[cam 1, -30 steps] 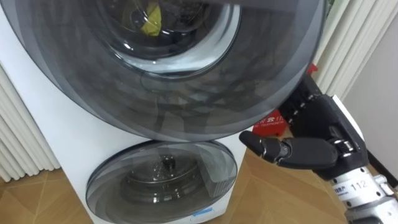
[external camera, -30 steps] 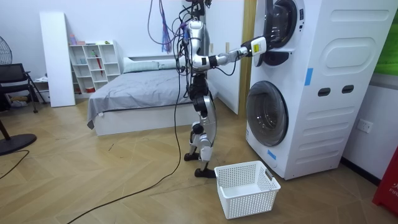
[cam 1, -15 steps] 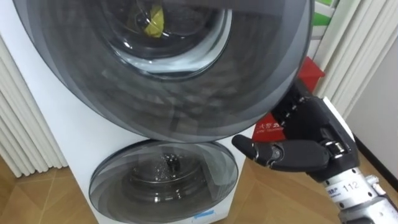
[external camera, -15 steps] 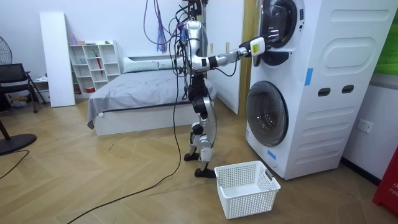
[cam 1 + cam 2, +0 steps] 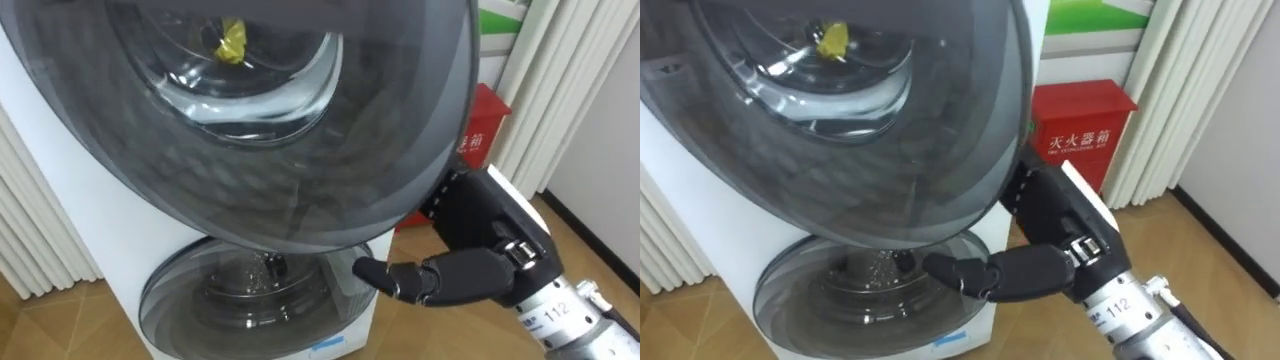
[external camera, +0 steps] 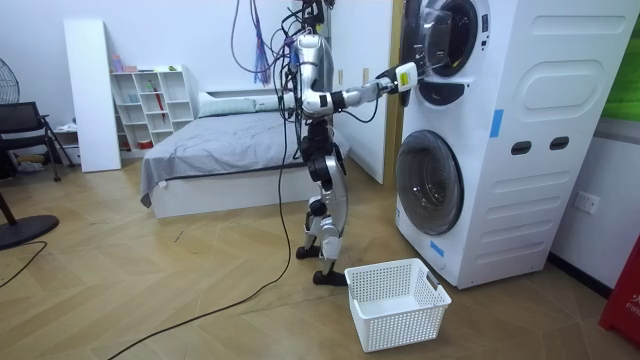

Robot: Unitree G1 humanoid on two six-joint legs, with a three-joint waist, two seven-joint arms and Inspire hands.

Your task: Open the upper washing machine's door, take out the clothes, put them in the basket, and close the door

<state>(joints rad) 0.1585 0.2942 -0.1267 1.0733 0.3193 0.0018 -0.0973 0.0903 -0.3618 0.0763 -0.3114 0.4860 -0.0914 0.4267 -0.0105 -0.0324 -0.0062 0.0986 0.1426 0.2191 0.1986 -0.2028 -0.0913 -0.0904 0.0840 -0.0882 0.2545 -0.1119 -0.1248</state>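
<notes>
- The right hand [image 5: 478, 228] sits at the lower right edge of the upper washing machine [image 6: 505, 70] door [image 5: 300, 170], thumb stretched beneath it.
- Its fingers are hidden behind the rim, so the grip cannot be told.
- What is probably a yellow cloth [image 5: 232, 42] lies inside the drum, behind the glass.

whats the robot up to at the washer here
The robot stands in front of a stacked washer in a bedroom, with its right hand at the rim of the upper door, which looks swung partly out. A yellow item shows through the door glass, so no clothes have been taken out yet. An empty white basket sits on the floor by the robot's feet.
</notes>
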